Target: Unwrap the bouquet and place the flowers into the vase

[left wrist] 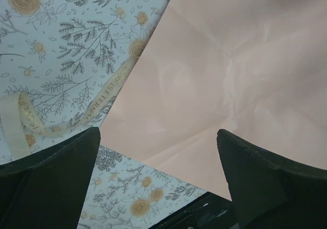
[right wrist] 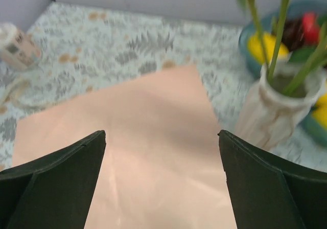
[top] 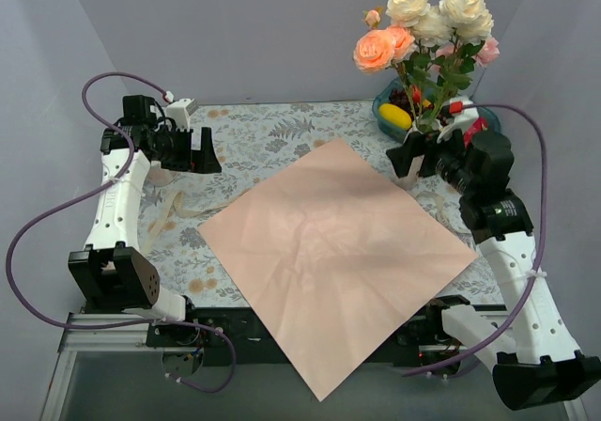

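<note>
The flowers (top: 427, 26) stand in the vase (right wrist: 276, 109) at the upper right of the top view, with their stems inside its mouth. The right gripper (right wrist: 161, 132) is wide and holds nothing, just beside the vase. In my judgement it should pull away straight over the pink paper (top: 329, 252), without brushing the stems or tipping the vase. The left gripper (left wrist: 158, 131) is also wide and empty, at the upper left.

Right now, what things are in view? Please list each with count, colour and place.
paper: one, pink, flat mid-table
flowers: one bunch, peach, cream, pink, in the vase
vase: one, whitish, far right
bowl: one, teal, behind the vase, holds fruit
ribbon: one, cream, left of the paper
whitish item: one, blurred, far left
tablecloth: one, floral, under everything
left gripper: one, black, open, far left
right gripper: one, black, open, by the vase
</note>
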